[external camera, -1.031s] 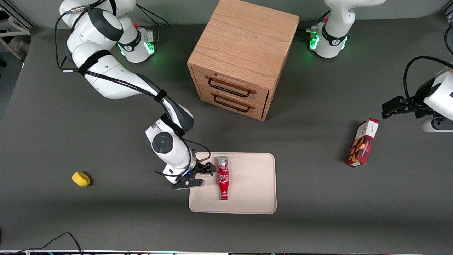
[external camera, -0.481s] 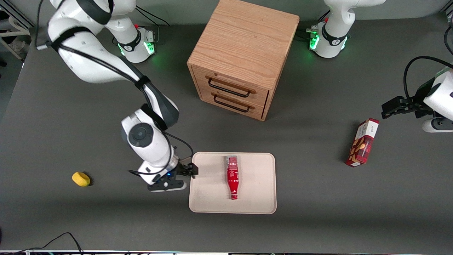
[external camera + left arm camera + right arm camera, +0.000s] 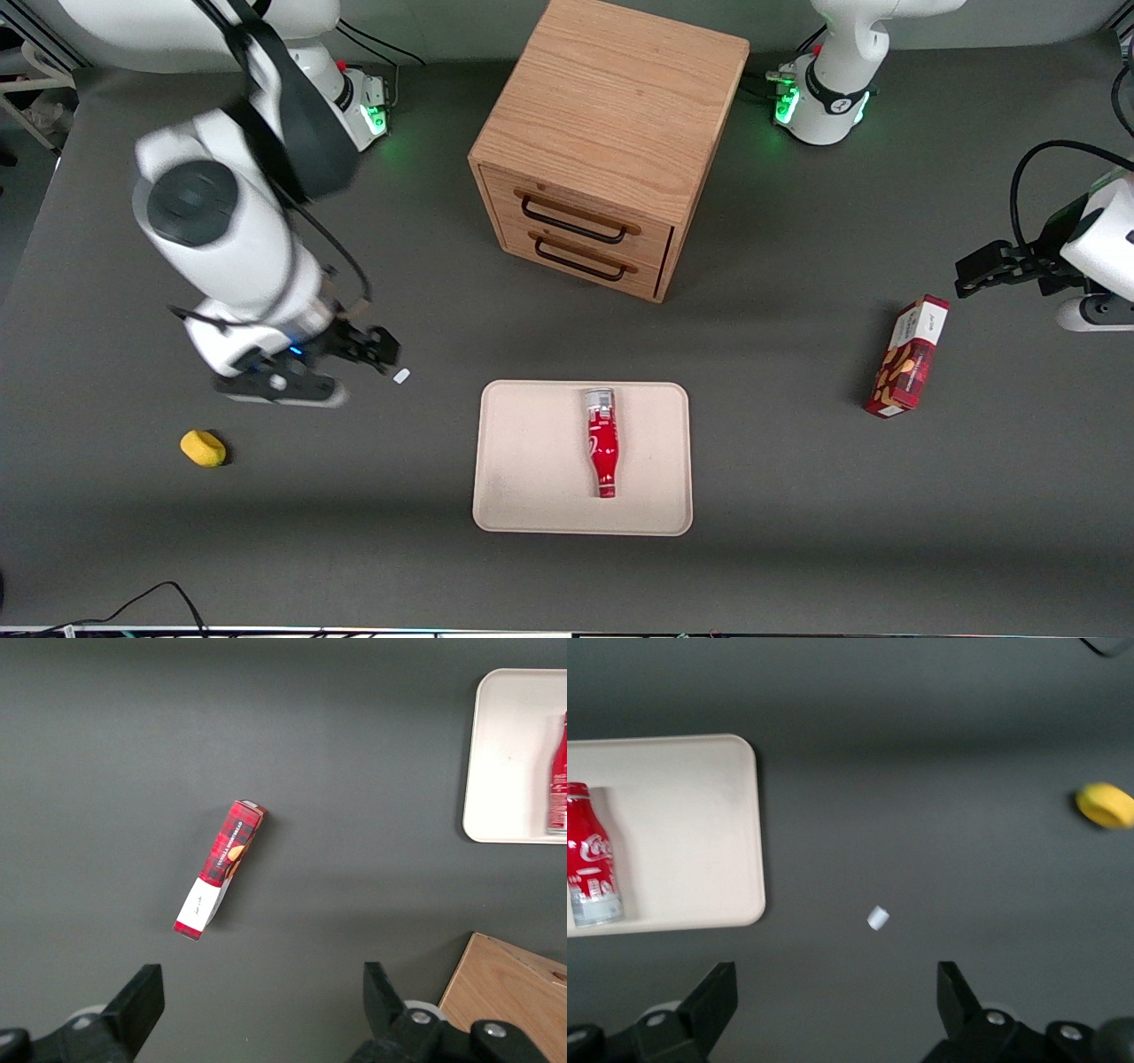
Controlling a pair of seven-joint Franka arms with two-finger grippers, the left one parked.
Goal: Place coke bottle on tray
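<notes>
The coke bottle [image 3: 602, 441] lies flat on the beige tray [image 3: 532, 461], its silvery base end toward the drawer cabinet and its cap nearer the front camera. The right wrist view shows the bottle [image 3: 588, 866] on the tray [image 3: 700, 824] too, and the left wrist view catches the bottle [image 3: 558, 780] and the tray [image 3: 509, 753]. My right gripper [image 3: 372, 347] is open and empty, raised above the bare table, well away from the tray toward the working arm's end. In the right wrist view the gripper [image 3: 837, 992] holds nothing.
A small white scrap [image 3: 401, 376] lies on the table beside the gripper. A yellow object [image 3: 203, 447] lies toward the working arm's end. A wooden drawer cabinet [image 3: 602, 151] stands farther from the camera than the tray. A red snack box [image 3: 908, 356] lies toward the parked arm's end.
My gripper has pulled away from the tray and risen, moving toward the working arm's end. The bottle has rolled across the tray toward the parked arm's end. A white scrap now shows on the table.
</notes>
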